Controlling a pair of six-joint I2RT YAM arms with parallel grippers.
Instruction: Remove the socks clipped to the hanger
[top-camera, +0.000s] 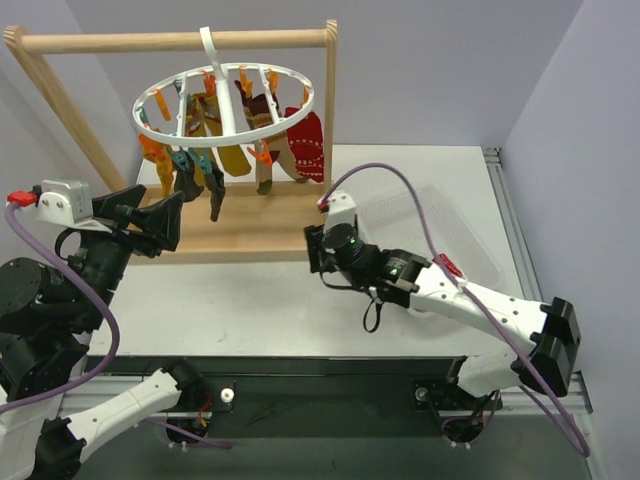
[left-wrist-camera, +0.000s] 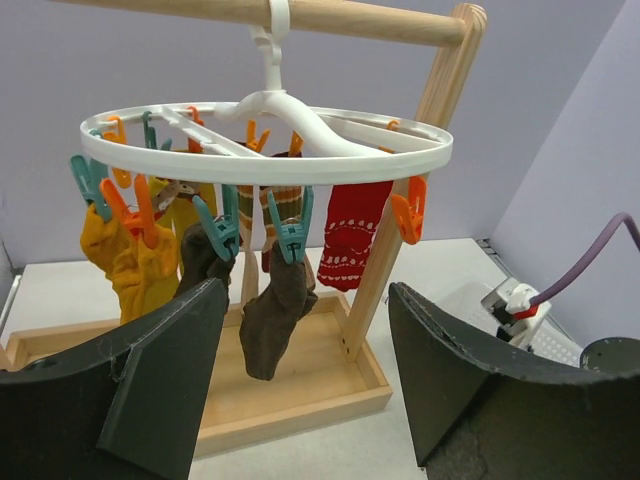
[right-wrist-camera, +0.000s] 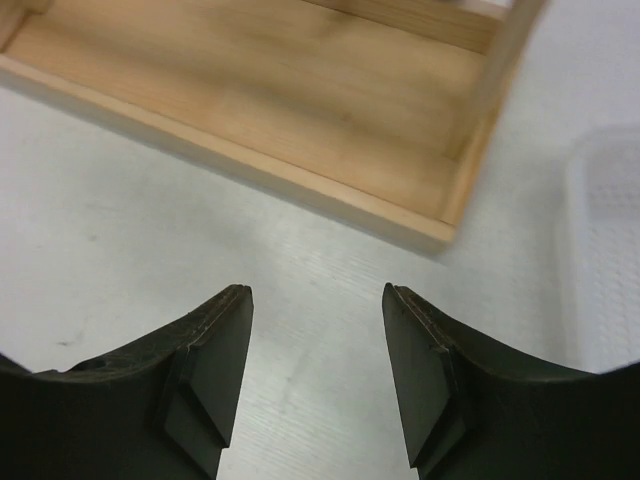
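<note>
My left gripper (top-camera: 168, 222) is spread wide with nothing between its pads. It sits just off the left end of the wooden rack (top-camera: 180, 40), raised and in front of the hanger (left-wrist-camera: 260, 168). In the left wrist view the gap between the jaws frames the hanging socks (left-wrist-camera: 135, 265), all apart from the fingers. The hanger's hook is over the rack's top bar. The socks dangle from orange and teal clips (left-wrist-camera: 292, 238) around the ring. 1 brown sock (left-wrist-camera: 275, 320) hangs nearest, and 1 red sock (left-wrist-camera: 350, 235) is at the right by the upright.

My right gripper (right-wrist-camera: 317, 300) is also open, low over the table (right-wrist-camera: 120, 250) near the front edge of the rack's base tray (right-wrist-camera: 300, 120). The socks hang above that tray. A clear basket (top-camera: 450, 215) lies on the table beside the right arm.
</note>
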